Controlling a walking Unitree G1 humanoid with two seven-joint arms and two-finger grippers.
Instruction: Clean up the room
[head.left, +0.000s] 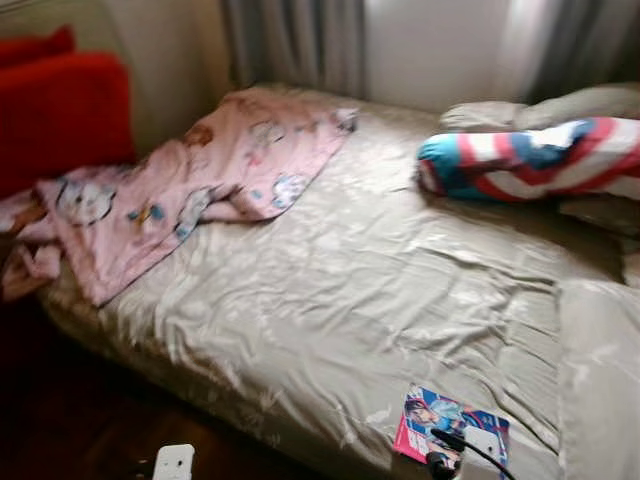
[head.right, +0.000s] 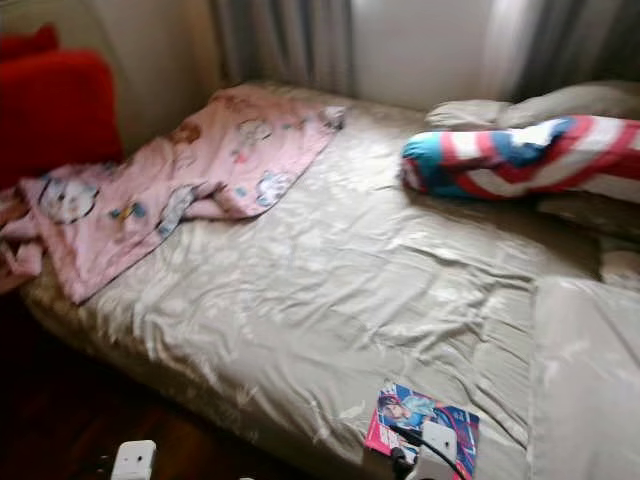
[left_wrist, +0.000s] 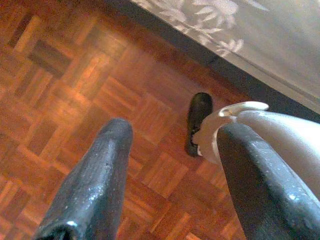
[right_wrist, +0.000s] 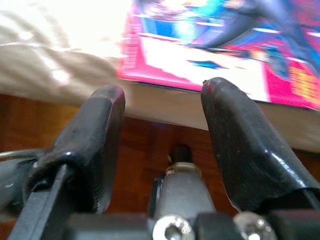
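1. Magazine (head.left: 450, 425), bright pink and blue with a cartoon cover, lies flat on the bed (head.left: 330, 300) at its near edge, towards the robot's right.
2. Right claw (right_wrist: 162, 107) is spread and holds nothing, poised just before the magazine's edge above the wooden floor (left_wrist: 75, 75).
3. Left claw (left_wrist: 172, 150) is spread too, hanging over the parquet beside the bed's flowered skirt.
4. A pink blanket (head.left: 190, 190) sprawls over the bed's far left corner, beside a red cushion (head.left: 60, 115).
5. A striped bolster (head.left: 530, 160) lies far right.
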